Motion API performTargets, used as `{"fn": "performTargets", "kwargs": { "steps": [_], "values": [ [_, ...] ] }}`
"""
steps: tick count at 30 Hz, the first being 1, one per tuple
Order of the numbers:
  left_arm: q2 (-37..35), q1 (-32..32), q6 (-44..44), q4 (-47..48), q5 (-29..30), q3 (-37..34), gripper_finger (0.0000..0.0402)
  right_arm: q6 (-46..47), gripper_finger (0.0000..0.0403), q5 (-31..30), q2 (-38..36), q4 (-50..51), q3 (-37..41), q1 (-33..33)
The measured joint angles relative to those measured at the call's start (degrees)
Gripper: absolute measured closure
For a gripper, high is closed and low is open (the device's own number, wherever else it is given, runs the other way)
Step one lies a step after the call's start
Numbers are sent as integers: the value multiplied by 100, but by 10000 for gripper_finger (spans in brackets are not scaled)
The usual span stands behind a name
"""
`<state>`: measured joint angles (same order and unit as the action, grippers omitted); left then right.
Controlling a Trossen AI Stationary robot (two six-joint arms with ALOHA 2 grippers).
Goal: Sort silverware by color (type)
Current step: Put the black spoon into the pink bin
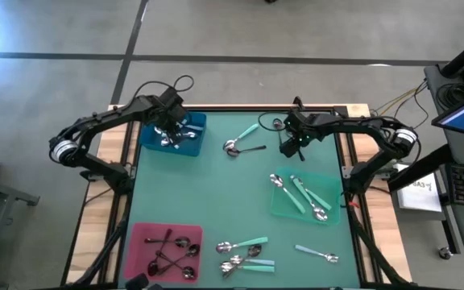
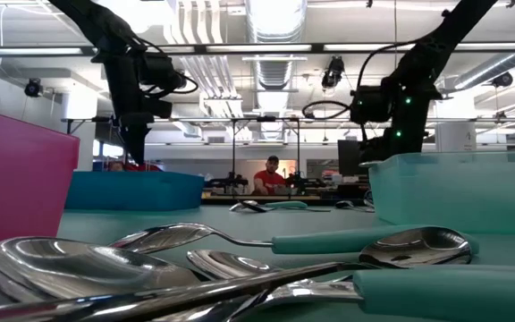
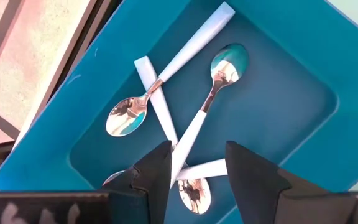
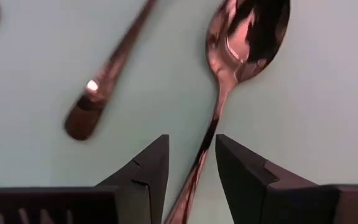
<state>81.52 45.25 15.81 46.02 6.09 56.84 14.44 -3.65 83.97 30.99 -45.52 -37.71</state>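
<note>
Silverware sorting is mid-way: I've got the left gripper [image 3: 197, 168] over the blue tray [image 1: 147, 141] at upper left of the high view, jaws part open with nothing between them, hovering above the white-handled spoons [image 3: 194, 127] lying crossed inside; looks like a drop just finished there, my read only. Right gripper [image 4: 191, 165] is upper centre-right, low over the mat with its jaws part open, straddling the handle of a dark spoon [image 4: 241, 37], not closed on it yet. A second dark handle [image 4: 107, 81] lies just beside it. Next move, I'd say: close on that handle, lift, carry to the pink tray [image 1: 139, 234] at lower left, which holds the black-handled spoons [image 1: 174, 251]. Green tray [image 1: 280, 209] at centre right holds mint-handled spoons [image 1: 300, 193]. Loose ones still on the mat: a spoon pair [image 1: 240, 141] at upper centre, a mint cluster [image 1: 244, 254] at bottom centre, and one single spoon [image 1: 316, 255] to its right.
</note>
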Motion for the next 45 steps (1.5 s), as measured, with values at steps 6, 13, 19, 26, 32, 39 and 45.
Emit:
{"fn": "performTargets", "kwargs": {
  "steps": [6, 13, 19, 26, 32, 39, 45],
  "values": [
    [0, -7, 0, -7, -2, 0, 267, -188, 287, -2, 499, -16, -26, -138],
    [-4, -7, -23, -4, -253, 0, 267, -460, 368, 36, 771, -41, -26, -138],
    [-4, -9, -171, -243, -1398, 0, 267, -614, 392, -2, 381, -62, -26, -140],
    [-7, -116, -760, -1530, -3674, 0, 267, -680, 393, -130, -573, -255, -423, -151],
    [-7, -565, -1213, -3072, -4166, 2, 267, -802, 393, 435, -1236, -1464, -562, 14],
    [313, -1435, -411, -4864, -3249, 2, 267, -1013, 394, 1720, -1356, -3606, -464, 644],
    [828, -1861, -367, -6441, -2780, 2, 267, -1645, 394, 1868, -1136, -4654, -463, 1273]
  ]
}}
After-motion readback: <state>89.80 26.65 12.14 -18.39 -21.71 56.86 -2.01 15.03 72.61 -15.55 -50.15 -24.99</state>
